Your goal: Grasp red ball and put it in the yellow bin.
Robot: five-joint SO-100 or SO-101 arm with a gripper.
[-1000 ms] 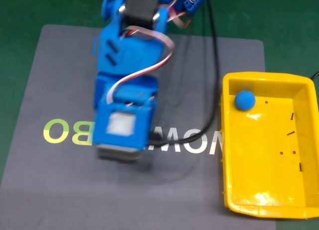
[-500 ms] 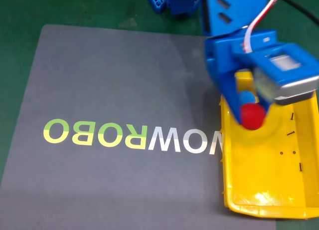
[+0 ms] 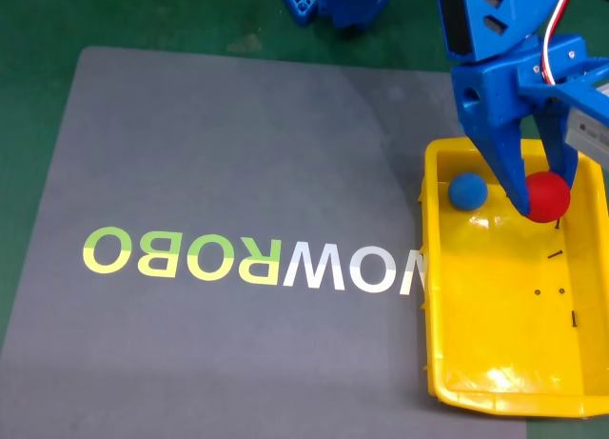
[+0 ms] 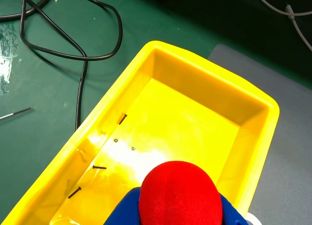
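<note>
The red ball (image 3: 547,195) hangs over the yellow bin (image 3: 436,296), held between the blue fingers of my gripper (image 3: 545,199), which is shut on it. In the wrist view the red ball (image 4: 179,194) bulges at the bottom edge, pinched by the blue fingers (image 4: 122,216), with the yellow bin (image 4: 204,63) stretching away beneath it. A blue ball (image 3: 467,190) lies inside the bin near its far left corner, just left of the gripper.
The grey mat (image 3: 228,153) with printed letters (image 3: 252,261) lies left of the bin on green table. Black cables (image 4: 78,44) loop on the green surface beyond the bin in the wrist view. Small dark specks (image 3: 557,258) dot the bin floor.
The arm swung from the mat's middle to the right, carrying the red ball. It now holds the ball further right over the bin, uncovering the blue ball.
</note>
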